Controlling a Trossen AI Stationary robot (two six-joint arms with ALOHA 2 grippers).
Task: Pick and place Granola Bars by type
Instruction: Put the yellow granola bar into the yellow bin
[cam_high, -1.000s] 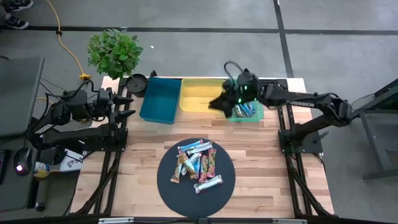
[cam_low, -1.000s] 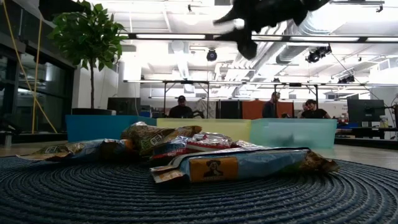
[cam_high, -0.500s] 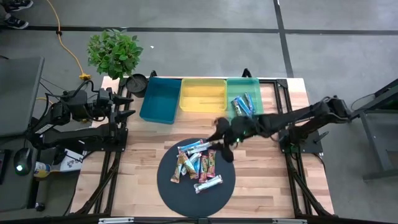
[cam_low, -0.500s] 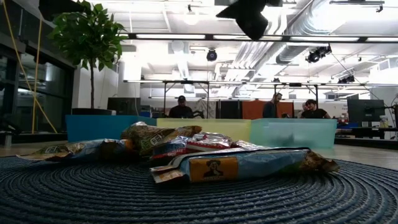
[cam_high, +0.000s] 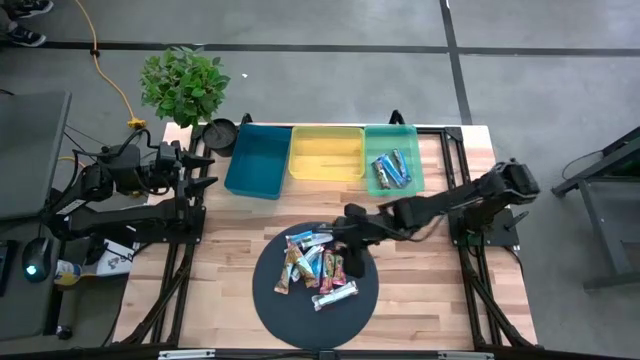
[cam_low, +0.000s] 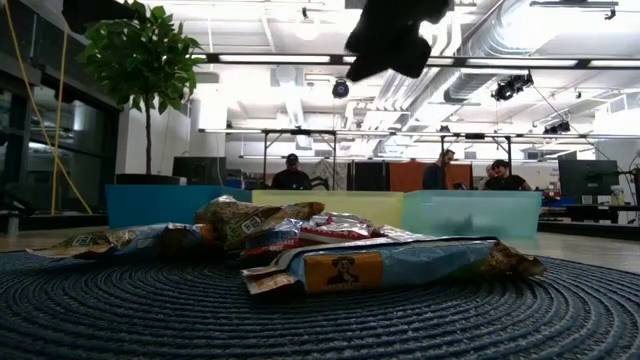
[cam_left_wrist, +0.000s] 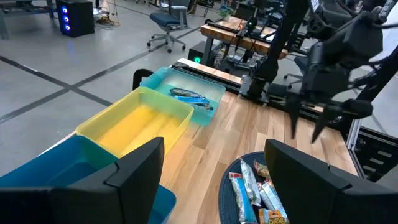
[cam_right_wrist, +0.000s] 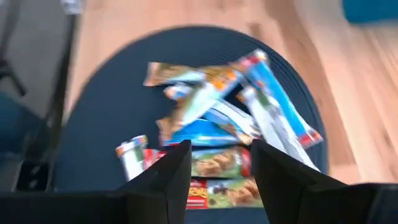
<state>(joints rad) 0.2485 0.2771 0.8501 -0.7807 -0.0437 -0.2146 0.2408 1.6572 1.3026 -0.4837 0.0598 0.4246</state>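
The wooden desk (cam_high: 420, 260) carries a round dark woven mat (cam_high: 270, 300) at its near middle and three bins along its far edge: a blue bin (cam_high: 258, 160), a yellow bin (cam_high: 326, 153) and a green bin (cam_high: 392, 145). A potted plant (cam_high: 183, 84) stands at the far left corner. Nothing lies between the mat and the bins.

The Granola Bars (cam_high: 315, 264) lie heaped and overlapping on the mat, flat in shiny wrappers: light blue, silver-white, and red and brown multicolour. Three more bars, two blue and one brown and silver, rest in the green bin.

The right claw (cam_high: 352, 248) hangs over the pile's right part, its fingers (cam_right_wrist: 174, 177) apart and empty, clear of the bars. Half a second ago it hung at the mat's far right edge; a second ago it was at the green bin. The pile looks unchanged.

The left claw (cam_left_wrist: 214, 168) waits at the desk's left edge, fingers apart, facing the bins.
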